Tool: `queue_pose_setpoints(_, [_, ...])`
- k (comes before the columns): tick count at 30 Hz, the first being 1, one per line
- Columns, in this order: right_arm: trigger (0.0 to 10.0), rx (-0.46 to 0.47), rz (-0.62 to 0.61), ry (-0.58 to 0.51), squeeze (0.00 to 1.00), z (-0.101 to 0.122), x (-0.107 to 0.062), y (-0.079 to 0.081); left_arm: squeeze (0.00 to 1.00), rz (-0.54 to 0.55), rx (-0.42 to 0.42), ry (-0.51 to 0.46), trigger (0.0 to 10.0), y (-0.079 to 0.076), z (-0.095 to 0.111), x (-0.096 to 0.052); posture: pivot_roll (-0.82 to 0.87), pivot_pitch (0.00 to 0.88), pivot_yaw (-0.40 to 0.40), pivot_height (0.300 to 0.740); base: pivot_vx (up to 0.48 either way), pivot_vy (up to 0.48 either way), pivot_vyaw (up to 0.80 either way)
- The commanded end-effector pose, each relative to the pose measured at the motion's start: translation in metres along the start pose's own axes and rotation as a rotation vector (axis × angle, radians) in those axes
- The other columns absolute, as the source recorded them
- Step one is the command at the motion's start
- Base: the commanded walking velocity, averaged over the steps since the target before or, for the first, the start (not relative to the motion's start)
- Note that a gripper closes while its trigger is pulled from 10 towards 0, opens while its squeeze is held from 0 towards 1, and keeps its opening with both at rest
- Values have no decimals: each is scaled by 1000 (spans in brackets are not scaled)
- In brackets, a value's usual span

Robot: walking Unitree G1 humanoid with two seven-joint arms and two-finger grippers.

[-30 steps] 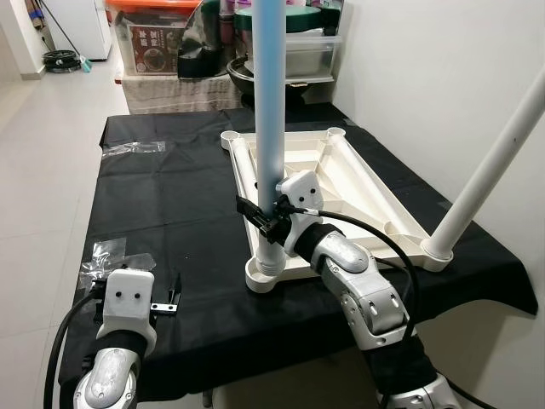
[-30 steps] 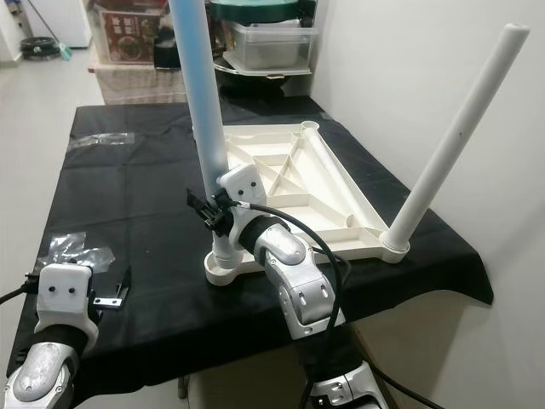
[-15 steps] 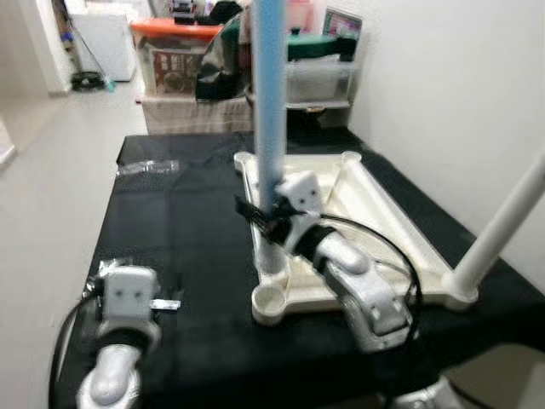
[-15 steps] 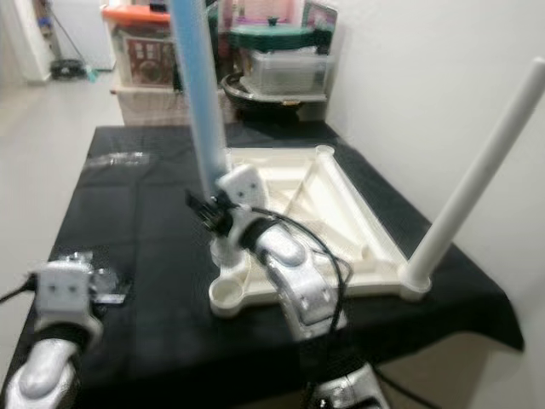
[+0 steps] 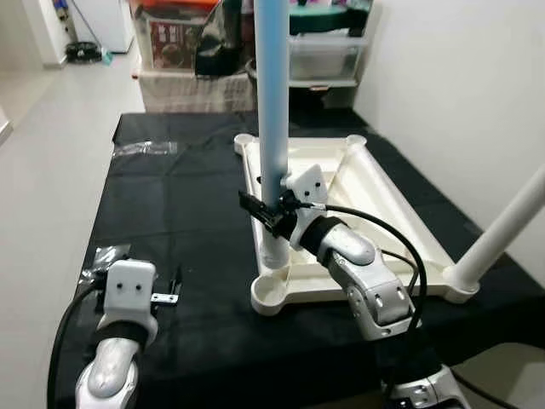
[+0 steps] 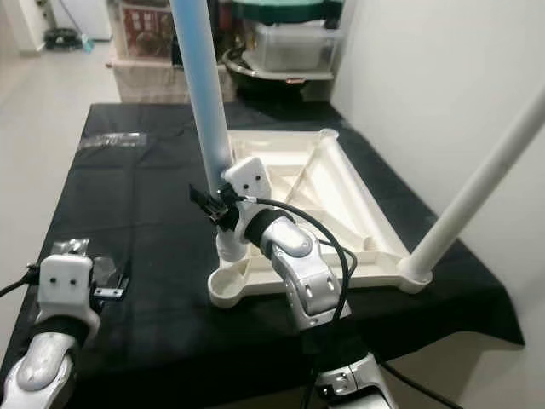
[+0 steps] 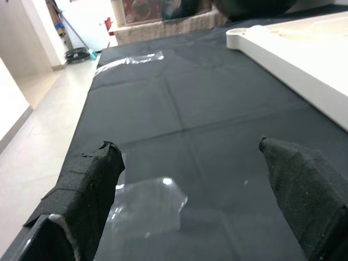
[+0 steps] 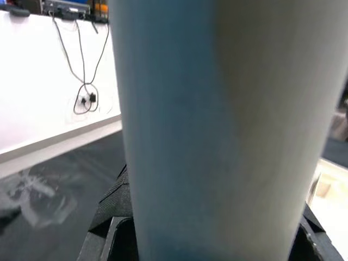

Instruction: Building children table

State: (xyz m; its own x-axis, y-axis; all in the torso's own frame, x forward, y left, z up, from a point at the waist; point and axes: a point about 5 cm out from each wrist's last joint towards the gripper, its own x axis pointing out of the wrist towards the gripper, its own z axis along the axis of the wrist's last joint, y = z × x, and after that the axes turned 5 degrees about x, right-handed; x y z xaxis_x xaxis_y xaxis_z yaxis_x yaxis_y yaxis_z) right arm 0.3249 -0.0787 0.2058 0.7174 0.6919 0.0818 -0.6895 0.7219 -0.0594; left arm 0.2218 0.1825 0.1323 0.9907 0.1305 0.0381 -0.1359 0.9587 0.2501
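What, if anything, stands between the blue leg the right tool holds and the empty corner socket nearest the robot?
Nothing visible does. The right tool grips the blue leg, whose foot sits inside the upturned tabletop, just behind the empty corner socket. Only the low rim of the socket separates them.

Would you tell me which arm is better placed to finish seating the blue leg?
The right: its gripper already clasps the tall light-blue tube leg above the white tabletop's corner socket; the left gripper hovers open over the black cloth.
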Motion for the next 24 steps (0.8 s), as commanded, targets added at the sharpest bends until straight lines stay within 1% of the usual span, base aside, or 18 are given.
queue_pose_setpoints(1, [10000, 5, 13, -2, 0, 0, -1, -4, 0, 8, 15, 14, 10000, 2, -4, -1, 82, 0, -84, 740, 0, 0, 0])
queue_pose_setpoints(3, [10000, 40, 39, 13, 0, -1, -2, -6, 0, 7, 15, 13, 10000, 2, -4, 0, 83, 0, -84, 740, 0, 0, 0])
queue_pose_setpoints(5, [10000, 124, 130, 37, 0, -4, -4, -4, 0, 5, 13, 13, 10000, 1, -4, 0, 82, 0, -80, 740, 0, 0, 0])
queue_pose_setpoints(6, [10000, 144, 154, 42, 0, -4, -4, -3, 0, 5, 13, 14, 10000, 1, -4, 0, 82, 0, -80, 740, 0, 0, 0])
queue_pose_setpoints(8, [10000, 185, 273, 32, 0, -5, -11, 0, 0, -1, 12, 15, 10000, 0, -4, 1, 85, 0, -79, 740, 0, 0, 0])
queue_pose_setpoints(11, [10000, 174, 283, 38, 0, -9, -10, -5, 0, -7, 13, 11, 10000, -1, -3, 1, 86, 0, -79, 740, 0, 0, 0])
queue_pose_setpoints(17, [10000, 145, 272, 13, 0, -8, 0, -17, 0, -2, 15, 9, 10000, 0, -2, 0, 105, 0, -85, 740, 0, 0, 0])
queue_pose_setpoints(22, [10000, 127, 262, 14, 0, -10, 3, -20, 0, -2, 16, 8, 10000, 0, -2, 0, 108, 0, -86, 740, 0, 0, 0])
queue_pose_setpoints(24, [10000, 135, 274, 18, 0, -10, 6, -22, 0, -3, 17, 8, 10000, 1, -2, 0, 112, 0, -88, 740, 0, 0, 0])
